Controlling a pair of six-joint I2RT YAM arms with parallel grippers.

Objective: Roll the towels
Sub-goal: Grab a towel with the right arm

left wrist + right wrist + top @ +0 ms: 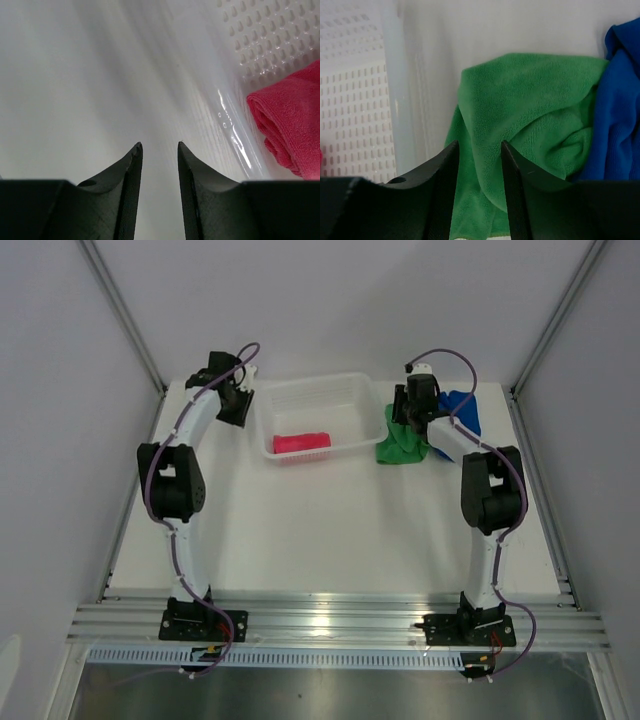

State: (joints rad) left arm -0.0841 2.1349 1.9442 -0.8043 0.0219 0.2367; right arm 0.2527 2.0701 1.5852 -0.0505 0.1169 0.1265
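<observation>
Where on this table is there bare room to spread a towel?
The wide stretch of table between the basket and the near edge is free. The far right is crowded: the green towel and blue towel lie bunched side by side.

A white plastic basket (310, 395) with slotted walls sits toward the far side of the white table (330, 530) (its long sides run left to right). A ribbed metal rail (330, 625) runs along the table's near edge. Pale walls (60, 390) enclose the space, and a grey post (120, 312) slants up from the far left corner.
</observation>
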